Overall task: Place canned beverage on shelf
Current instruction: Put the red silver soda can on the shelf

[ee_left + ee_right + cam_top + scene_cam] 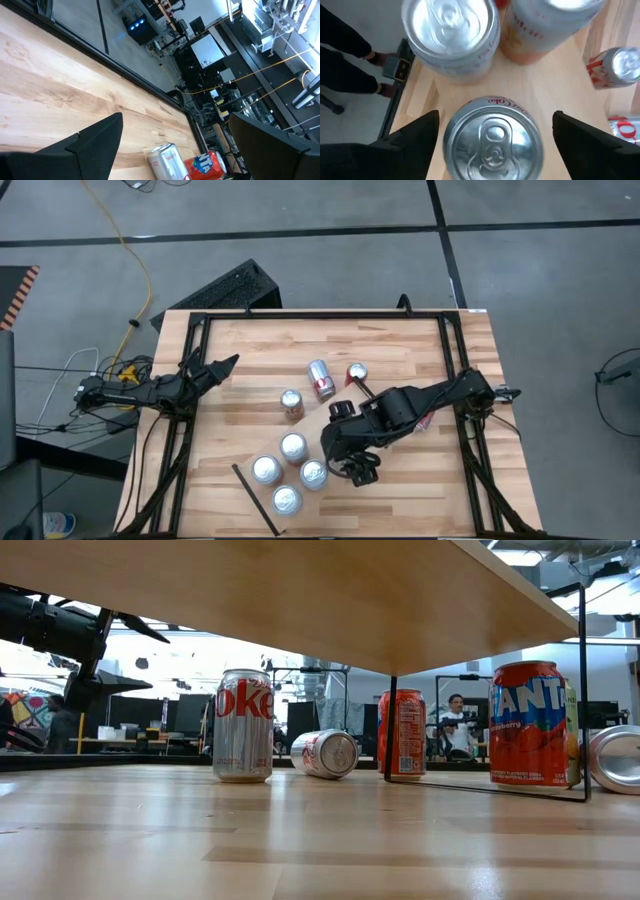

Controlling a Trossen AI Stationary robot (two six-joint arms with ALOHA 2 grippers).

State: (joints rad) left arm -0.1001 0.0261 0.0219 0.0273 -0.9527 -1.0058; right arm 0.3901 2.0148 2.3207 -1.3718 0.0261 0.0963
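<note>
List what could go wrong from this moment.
1. The right pincer, open, straddles an upright silver cola can on the pale wooden shelf board; lifting off crooked could tip it.
2. Two more silver-topped cans stand close beyond it, so a toppling can could knock them.

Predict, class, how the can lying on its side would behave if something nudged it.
The lying can would probably roll, since its round wall rests on the table. It looks smooth and metallic, so likely slippery. Probably dents easily if squeezed.
</note>
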